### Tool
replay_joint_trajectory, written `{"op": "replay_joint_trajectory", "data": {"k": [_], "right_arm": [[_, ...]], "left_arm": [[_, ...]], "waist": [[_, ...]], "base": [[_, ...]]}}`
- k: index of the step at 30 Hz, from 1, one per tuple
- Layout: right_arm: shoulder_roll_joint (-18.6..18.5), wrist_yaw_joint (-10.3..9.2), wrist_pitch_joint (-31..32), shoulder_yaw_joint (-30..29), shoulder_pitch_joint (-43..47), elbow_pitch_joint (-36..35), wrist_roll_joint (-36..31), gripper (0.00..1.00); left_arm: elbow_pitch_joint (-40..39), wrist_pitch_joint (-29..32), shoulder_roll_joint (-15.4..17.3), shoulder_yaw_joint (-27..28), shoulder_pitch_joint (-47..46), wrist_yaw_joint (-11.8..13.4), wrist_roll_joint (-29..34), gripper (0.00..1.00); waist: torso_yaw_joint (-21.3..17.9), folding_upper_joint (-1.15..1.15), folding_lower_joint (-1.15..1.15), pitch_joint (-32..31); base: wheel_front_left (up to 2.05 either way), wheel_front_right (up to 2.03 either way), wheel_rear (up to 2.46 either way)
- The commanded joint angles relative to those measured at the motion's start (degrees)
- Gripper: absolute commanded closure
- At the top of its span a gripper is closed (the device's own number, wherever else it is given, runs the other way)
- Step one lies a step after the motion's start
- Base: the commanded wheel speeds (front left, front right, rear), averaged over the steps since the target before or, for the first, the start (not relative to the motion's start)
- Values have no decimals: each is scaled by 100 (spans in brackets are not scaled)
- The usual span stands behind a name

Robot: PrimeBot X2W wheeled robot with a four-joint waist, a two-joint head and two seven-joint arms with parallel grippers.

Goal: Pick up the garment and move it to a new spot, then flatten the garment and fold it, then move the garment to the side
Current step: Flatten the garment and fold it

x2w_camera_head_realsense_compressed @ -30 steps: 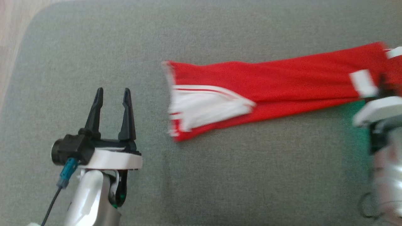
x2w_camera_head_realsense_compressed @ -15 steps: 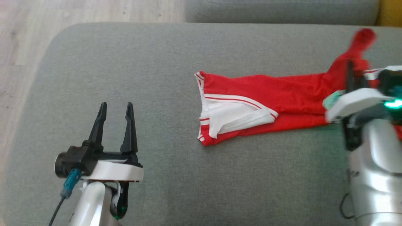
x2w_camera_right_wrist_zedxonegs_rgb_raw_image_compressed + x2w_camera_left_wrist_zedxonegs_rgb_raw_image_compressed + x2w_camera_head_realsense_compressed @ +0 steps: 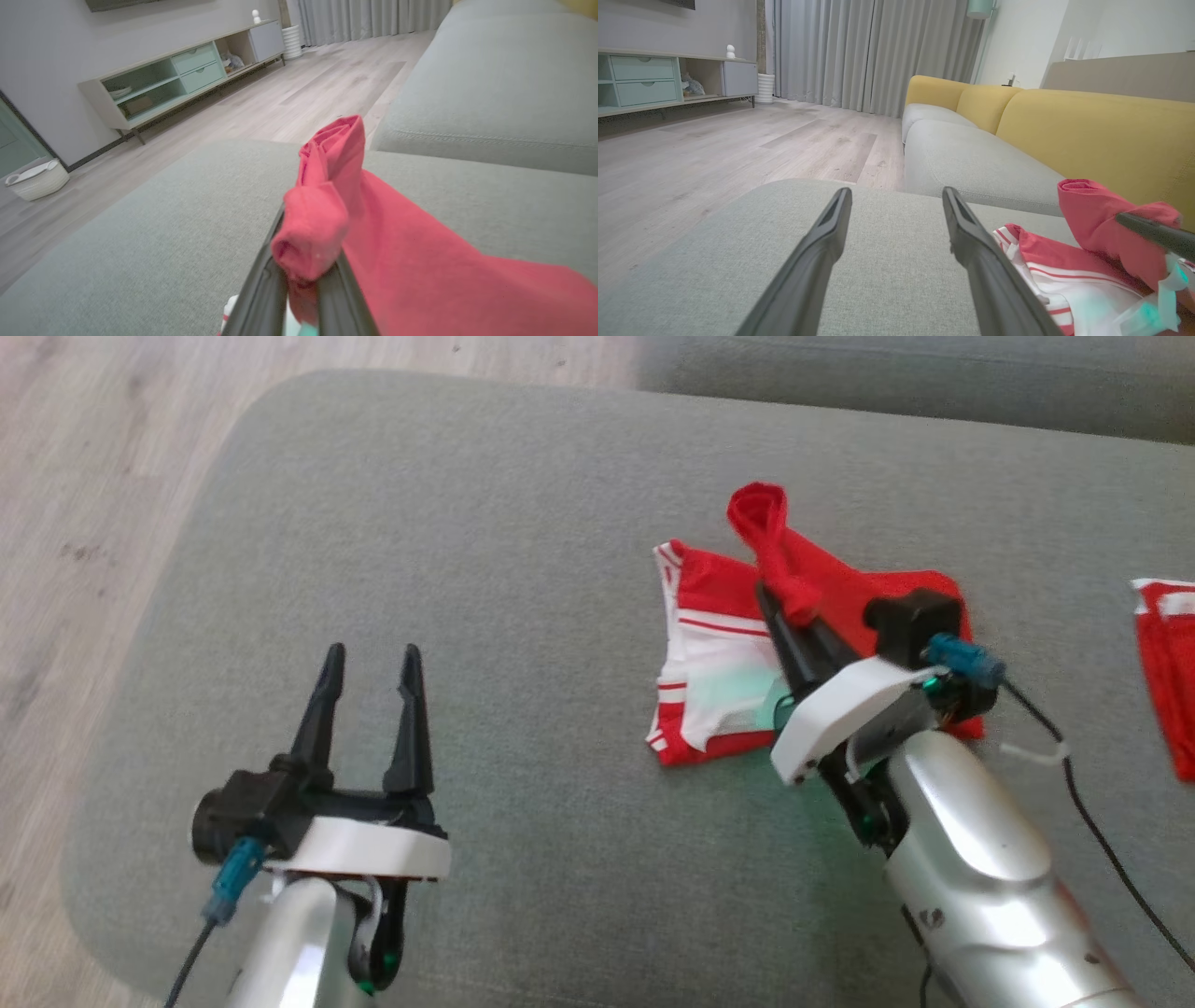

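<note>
My right gripper (image 3: 769,602) is clenched on a bunched end of the red, white-striped soft fabric garment (image 3: 714,658). The garment lies doubled over on the grey upholstered sofa cushion (image 3: 448,541), right of middle in the head view, with the pinched end raised over the lower layer. My left gripper (image 3: 371,663) hangs released, well apart from the cloth and holding nothing. My worry is that the grip takes just 1 rolled wad, so the cloth could slip free, or land twisted and give a crooked fold. With only 1 gripper holding, the lower layer may also drag. Another red piece (image 3: 1162,672) sits at the right edge, and I cannot tell whether it belongs.
</note>
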Motion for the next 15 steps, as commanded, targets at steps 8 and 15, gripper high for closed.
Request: {"op": "replay_joint_trajectory", "data": {"k": [8,15], "right_arm": [[68,-4,-324,574,-318,526,170,100],[68,-4,-391,966,-456,840,280,0]], "left_arm": [[-97,-29,27,30,-256,65,-105,0],[-30,-29,27,38,-262,80,-98,0]], "waist": [[341,0,0,240],[303,0,0,206]], "base": [[0,0,0],[0,0,0]]}}
